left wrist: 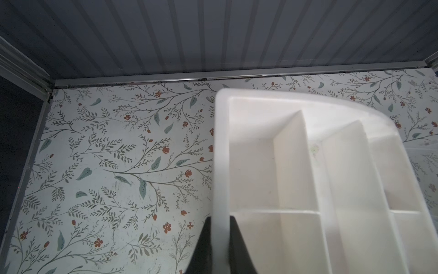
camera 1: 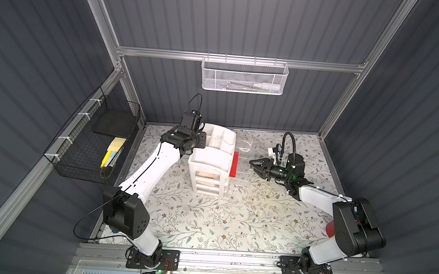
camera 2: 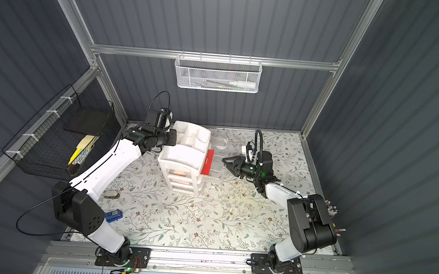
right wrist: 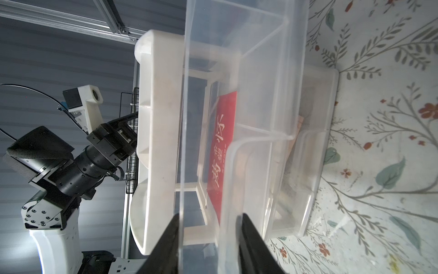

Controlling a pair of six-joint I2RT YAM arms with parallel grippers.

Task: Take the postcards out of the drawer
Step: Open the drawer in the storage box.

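A white organizer (camera 1: 211, 157) stands mid-table. Its clear drawer (camera 1: 243, 169) (right wrist: 272, 95) is pulled out to the right. The red postcard (camera 1: 234, 164) (camera 2: 207, 162) (right wrist: 222, 142), with white Chinese characters, lies inside the drawer, partly under the organizer's top. A pale peach card edge (right wrist: 299, 124) shows in a lower drawer. My right gripper (camera 1: 254, 168) (right wrist: 210, 214) is shut on the drawer's clear front, with one finger on each side. My left gripper (camera 1: 202, 139) (left wrist: 220, 217) is shut on the rim of the organizer's top tray (left wrist: 222, 142).
A black wire basket (camera 1: 92, 143) holding yellow sticky pads hangs on the left wall. A white mesh basket (camera 1: 244, 76) hangs on the back wall. A small blue item (camera 2: 113, 215) and a beige one (camera 2: 110, 194) lie near the left arm's base.
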